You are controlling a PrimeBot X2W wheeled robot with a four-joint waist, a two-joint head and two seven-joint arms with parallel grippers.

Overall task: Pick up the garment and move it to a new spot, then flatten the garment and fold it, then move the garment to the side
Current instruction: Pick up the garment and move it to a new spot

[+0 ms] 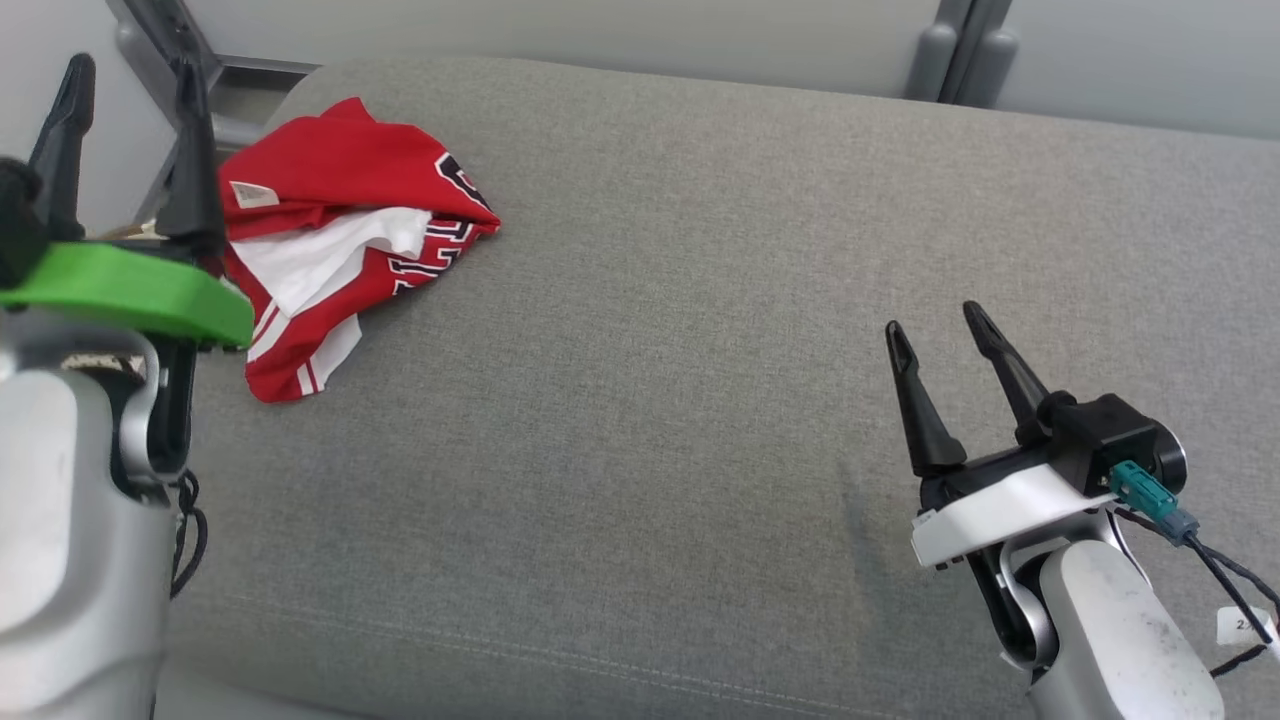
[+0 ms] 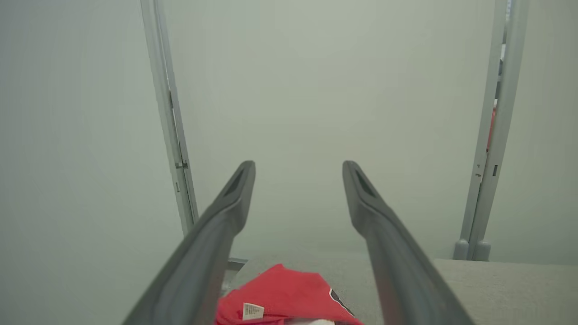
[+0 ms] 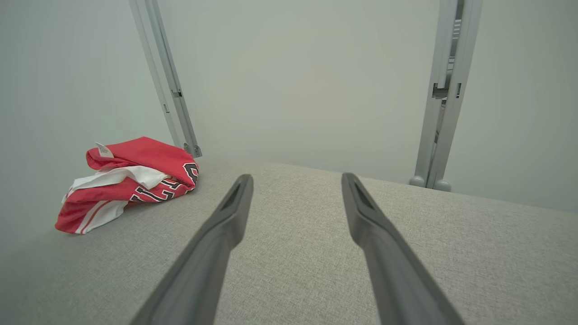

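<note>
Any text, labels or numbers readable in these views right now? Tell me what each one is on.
Black-and-white lettering on the red garment: folded over, only fragments show, not readable.
White sewn-in label on the garment: print too small to read.
White tag on the cable at the head view's lower right: starts "2", the rest is blurred and cut off.

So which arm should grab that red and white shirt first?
Probably the left arm. Its open jaws stand right beside the crumpled garment at the far left of the cushion, while the right arm, jaws also open, sits well away to the right.
</note>
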